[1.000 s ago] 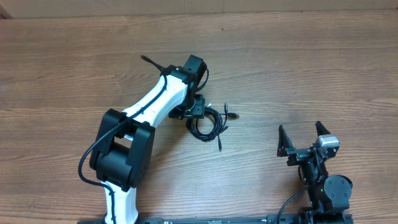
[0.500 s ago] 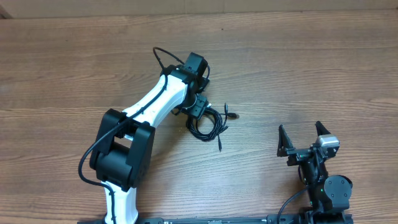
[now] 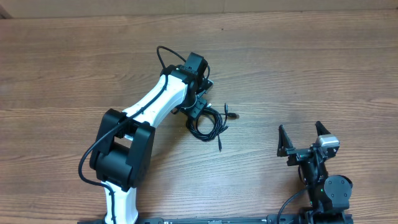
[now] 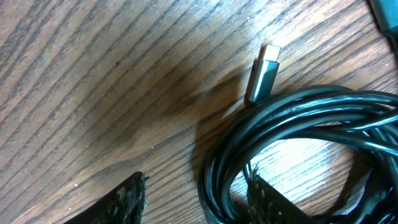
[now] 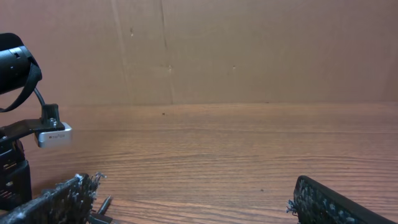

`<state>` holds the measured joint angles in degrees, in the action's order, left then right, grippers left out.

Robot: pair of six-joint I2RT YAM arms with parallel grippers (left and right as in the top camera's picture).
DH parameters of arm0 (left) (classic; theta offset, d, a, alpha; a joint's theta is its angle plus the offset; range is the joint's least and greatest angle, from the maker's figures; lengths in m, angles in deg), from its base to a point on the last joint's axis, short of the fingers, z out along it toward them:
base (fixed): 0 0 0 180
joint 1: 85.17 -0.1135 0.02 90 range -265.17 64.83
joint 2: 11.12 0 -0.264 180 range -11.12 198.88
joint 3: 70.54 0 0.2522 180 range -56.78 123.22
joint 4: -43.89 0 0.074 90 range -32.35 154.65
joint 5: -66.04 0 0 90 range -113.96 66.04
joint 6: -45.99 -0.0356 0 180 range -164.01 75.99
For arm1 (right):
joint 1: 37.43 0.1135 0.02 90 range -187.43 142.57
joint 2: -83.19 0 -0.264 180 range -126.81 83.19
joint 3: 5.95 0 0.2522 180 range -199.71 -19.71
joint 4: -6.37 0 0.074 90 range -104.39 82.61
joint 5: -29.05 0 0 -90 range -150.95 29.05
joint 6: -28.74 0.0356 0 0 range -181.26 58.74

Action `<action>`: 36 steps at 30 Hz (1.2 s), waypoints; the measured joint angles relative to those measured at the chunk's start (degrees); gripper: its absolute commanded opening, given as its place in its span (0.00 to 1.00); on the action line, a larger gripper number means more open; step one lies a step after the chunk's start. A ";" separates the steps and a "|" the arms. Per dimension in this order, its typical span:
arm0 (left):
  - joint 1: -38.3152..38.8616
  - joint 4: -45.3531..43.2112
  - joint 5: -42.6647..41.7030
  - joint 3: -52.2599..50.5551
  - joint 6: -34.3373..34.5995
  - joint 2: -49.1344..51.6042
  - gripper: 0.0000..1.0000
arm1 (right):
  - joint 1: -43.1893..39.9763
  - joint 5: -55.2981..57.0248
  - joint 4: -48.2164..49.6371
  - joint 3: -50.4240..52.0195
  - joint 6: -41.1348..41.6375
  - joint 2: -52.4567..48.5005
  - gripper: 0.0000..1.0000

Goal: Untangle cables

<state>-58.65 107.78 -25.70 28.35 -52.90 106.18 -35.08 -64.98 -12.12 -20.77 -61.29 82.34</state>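
Left tool [image 4: 196, 196] set astride the coiled cables [image 4: 298, 118], fingers apart, right tool [image 3: 303, 138] spread wide, parked above the worktop [image 3: 311, 68].

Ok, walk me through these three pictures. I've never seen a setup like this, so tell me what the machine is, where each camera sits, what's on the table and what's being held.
These are two robot arms at a wooden table. The overhead picture looks straight down. The left arm, white and black, reaches out so that the left gripper sits over a bundle of thin black cables. The right gripper waits near the bottom edge with its jaws wide open, holding nothing.

The other two pictures come from small cameras on each wrist. The left wrist view is very close: coiled cables, a metal plug lying on the wood, and the gripper's fingers straddling some of the strands. The jaws look partly open; I cannot tell whether they grip yet. The right wrist view shows mostly bare table and a brown wall.
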 measured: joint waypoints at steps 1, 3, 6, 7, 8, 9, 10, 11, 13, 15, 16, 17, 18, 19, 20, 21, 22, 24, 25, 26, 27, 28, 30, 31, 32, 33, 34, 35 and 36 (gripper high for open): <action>0.00 0.00 0.00 -0.02 -0.15 0.00 0.50 | 0.00 -0.02 0.00 0.00 0.00 0.00 1.00; 0.00 -0.44 0.00 -0.28 -0.15 0.00 0.51 | 0.00 0.00 -0.02 0.00 0.02 0.00 1.00; 0.00 -1.44 0.00 -1.49 -0.11 0.00 0.51 | 0.00 -0.02 0.00 0.00 -0.02 0.00 1.00; 0.00 -1.99 0.00 -2.01 -0.11 0.00 0.50 | 0.00 0.00 0.00 0.00 0.02 0.00 1.00; 0.00 -2.54 0.00 -2.75 -0.07 0.00 0.49 | 0.00 -0.02 0.00 0.00 0.02 0.00 1.00; 0.00 -3.02 0.00 -3.65 0.22 0.00 0.47 | 0.00 -0.02 -0.02 0.00 0.02 0.00 1.00; 0.00 -3.37 0.00 -4.35 0.42 0.00 0.43 | 0.00 -0.02 0.00 0.00 0.00 0.00 1.00; 0.00 -3.69 0.04 -5.53 1.40 0.02 0.40 | 0.00 -0.02 0.00 0.00 0.02 0.00 1.00; 0.00 -4.20 0.09 -5.75 2.40 0.00 0.33 | 0.00 0.00 0.00 0.00 0.00 0.00 1.00; 0.00 -4.46 0.04 -5.81 3.58 0.00 0.22 | -0.02 -0.02 0.00 0.00 0.00 0.00 1.00; 0.00 -4.52 0.00 -5.81 4.17 0.00 0.16 | 0.00 0.00 -0.02 0.00 0.02 0.00 1.00; 0.00 -4.55 0.02 -5.81 4.59 0.00 0.08 | 0.00 -0.02 0.00 0.00 0.02 0.00 1.00; 0.00 -4.55 0.02 -5.84 4.90 0.00 0.04 | -0.02 -0.02 0.00 0.00 -0.02 0.00 1.00; 0.00 -4.57 0.02 -5.84 5.29 -0.04 0.04 | 0.00 -0.02 -0.02 0.00 0.00 0.00 1.00; 0.00 -4.59 0.02 -5.86 5.75 -0.07 0.04 | 0.00 -0.02 0.02 0.00 0.02 0.00 1.00; 0.00 -4.59 0.00 -5.86 6.01 -0.07 0.04 | 0.00 -0.02 0.00 0.00 0.00 0.00 1.00; 0.00 -4.59 0.02 -5.86 6.25 -0.07 0.04 | 0.00 -0.02 0.00 0.00 -0.02 0.00 1.00; 0.00 -4.57 0.02 -5.86 7.08 -0.07 0.04 | 0.00 0.00 -0.02 0.00 0.00 0.00 1.00; 0.00 -4.52 0.02 -5.86 7.32 -0.07 0.04 | 0.00 -0.02 -0.02 0.00 -0.02 0.00 1.00; 0.00 -4.50 0.00 -5.84 7.50 -0.07 0.04 | -0.02 0.02 0.00 0.00 0.00 0.00 1.00; 0.00 -4.15 -0.11 -5.73 7.69 -0.07 0.04 | -0.02 -0.02 0.00 0.00 0.02 0.00 1.00; 0.00 -3.72 -0.37 -5.60 7.85 -0.07 0.04 | -0.02 0.00 0.00 0.00 0.02 0.00 1.00; 0.00 -1.79 -1.27 -5.27 8.57 -0.07 0.04 | 0.00 0.00 -0.02 0.00 0.02 0.00 1.00; 0.00 -0.74 -1.70 -4.94 8.96 -0.02 0.04 | 0.00 -0.02 0.00 0.00 0.00 0.00 1.00; 0.00 0.09 -2.14 -4.50 9.25 0.02 0.04 | 0.00 0.00 0.00 0.00 0.00 0.00 1.00; 0.00 1.38 -2.60 -3.63 9.75 0.11 0.04 | 0.00 0.00 -0.02 0.00 -0.02 0.00 1.00; 0.00 2.12 -3.13 -2.40 10.36 0.15 0.04 | 0.00 -0.02 -0.02 0.00 0.00 0.00 1.00; 0.00 2.49 -3.30 -1.88 10.62 0.15 0.04 | 0.00 0.00 0.02 0.00 0.00 0.00 1.00; 0.00 4.02 -3.52 -0.52 11.45 0.28 0.04 | 0.00 -0.02 0.00 0.00 -0.02 0.00 1.00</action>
<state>-58.65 111.80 -29.22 27.82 -41.44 106.46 -35.08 -65.00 -12.12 -20.77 -61.32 82.34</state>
